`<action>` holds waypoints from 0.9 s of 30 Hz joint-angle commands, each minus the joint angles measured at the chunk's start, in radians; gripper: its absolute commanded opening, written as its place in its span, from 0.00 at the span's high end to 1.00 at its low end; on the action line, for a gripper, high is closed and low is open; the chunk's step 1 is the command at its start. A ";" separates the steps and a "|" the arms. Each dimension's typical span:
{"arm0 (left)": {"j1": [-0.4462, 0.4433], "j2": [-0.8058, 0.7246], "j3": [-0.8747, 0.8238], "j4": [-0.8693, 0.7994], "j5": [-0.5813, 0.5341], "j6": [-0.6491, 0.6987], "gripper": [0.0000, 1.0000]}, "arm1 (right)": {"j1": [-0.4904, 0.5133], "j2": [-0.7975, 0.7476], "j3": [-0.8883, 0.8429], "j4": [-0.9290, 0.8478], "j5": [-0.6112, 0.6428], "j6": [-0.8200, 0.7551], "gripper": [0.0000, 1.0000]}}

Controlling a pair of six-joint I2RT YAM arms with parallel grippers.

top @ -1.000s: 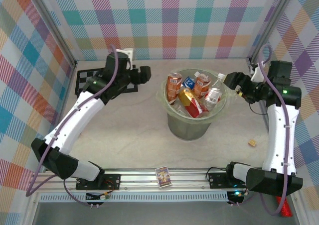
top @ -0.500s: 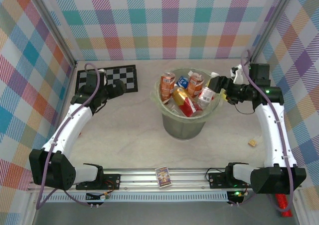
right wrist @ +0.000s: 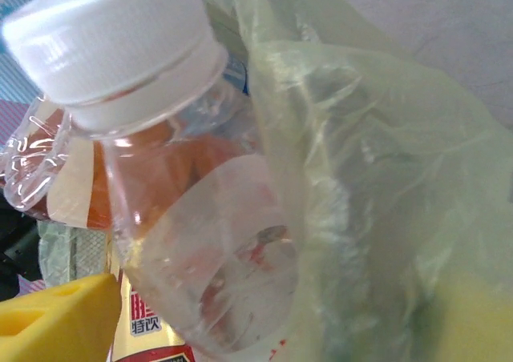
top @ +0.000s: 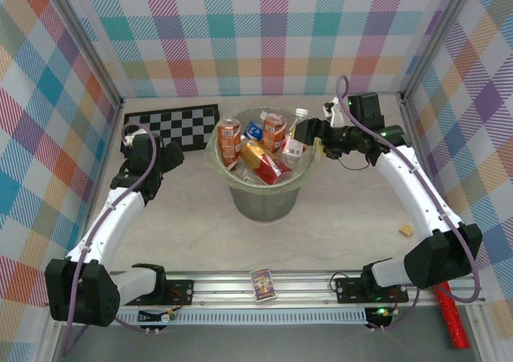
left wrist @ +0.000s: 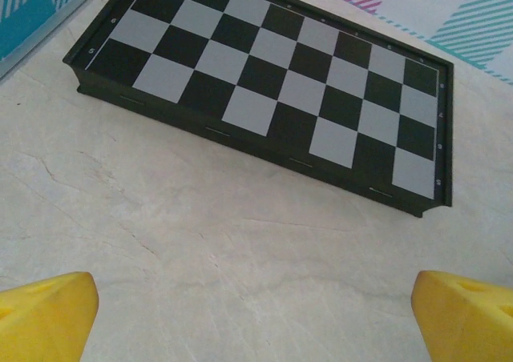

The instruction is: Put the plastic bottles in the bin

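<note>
The plastic bottles lie in the bin. At its right rim, the right end effector gapes around a neck-up clear bottle. The left end effector sits left of the bin, spread and empty.

The bin is translucent pale green plastic; its liner is thin, glossy, crinkled film. In the bin, a bottle is clear shiny plastic with a smooth white cap. Left of the bin, the chessboard looks matt, on a matt, stone-veined table.

The pale marbled table bears the bin, a chessboard and a small tan block.
</note>
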 commanded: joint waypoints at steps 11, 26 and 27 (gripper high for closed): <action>0.040 0.108 -0.142 0.334 -0.059 0.074 0.00 | -0.260 -0.217 -0.045 -0.071 0.327 -0.183 0.01; 0.075 0.298 -0.183 0.635 0.071 0.213 0.00 | -0.262 -0.215 -0.672 0.596 0.752 -0.299 0.01; 0.075 0.297 -0.182 0.626 0.073 0.223 0.00 | -0.262 -0.199 -0.687 0.635 0.752 -0.304 0.01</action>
